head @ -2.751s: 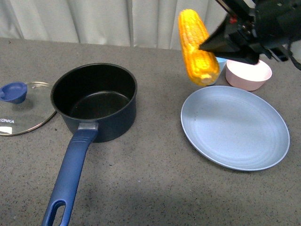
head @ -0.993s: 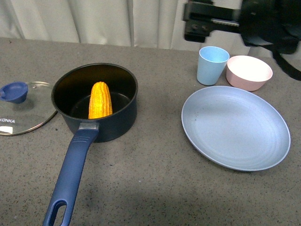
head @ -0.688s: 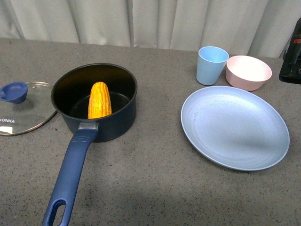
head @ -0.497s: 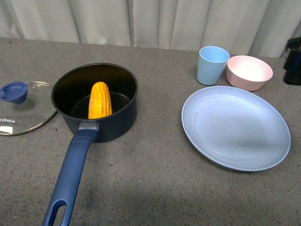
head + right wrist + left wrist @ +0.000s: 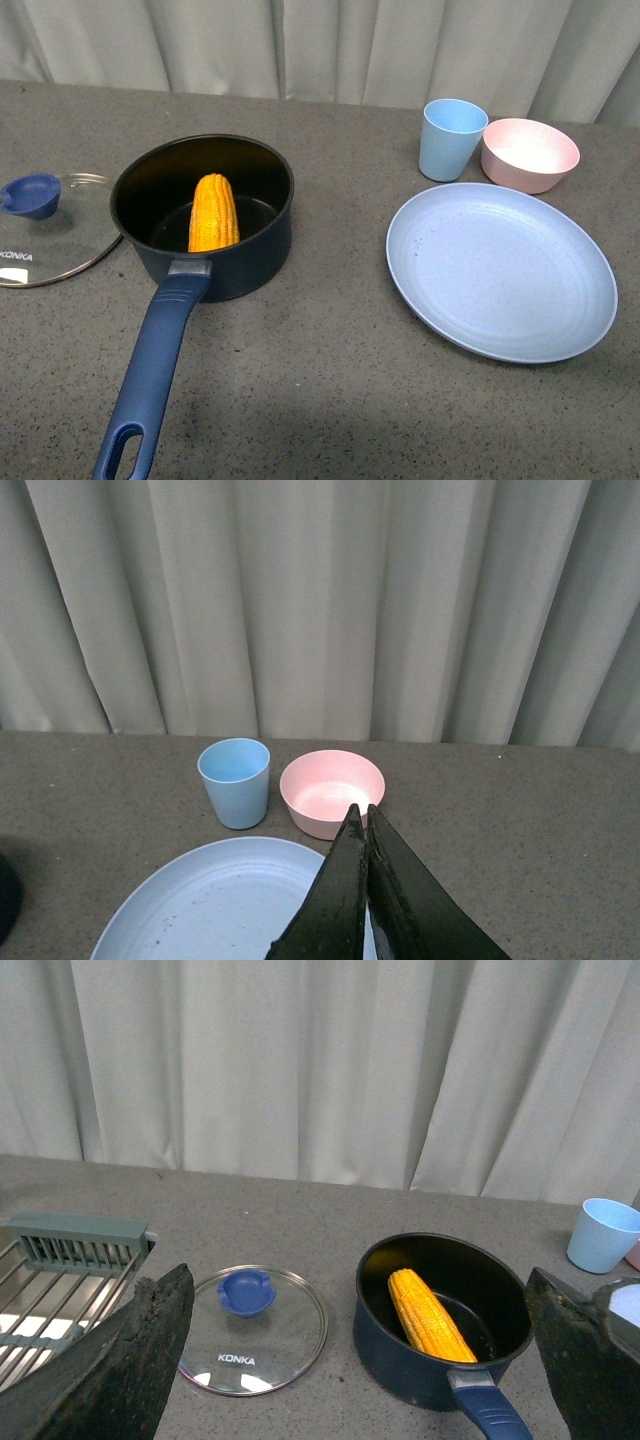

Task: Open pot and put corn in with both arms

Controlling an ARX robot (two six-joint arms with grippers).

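Glass lid [image 5: 42,228] at table's [image 5: 330,380] left edge. Pale blue plate [image 5: 500,270] right side; blue cup [image 5: 452,139] and pink bowl [image 5: 529,154] behind it, near far edge.

The glass lid [image 5: 45,232] runs off the front view's left edge — its printed word is clipped. The corn [image 5: 213,214] hides its lower end behind the pot [image 5: 205,215] wall — the handle tip is cropped.
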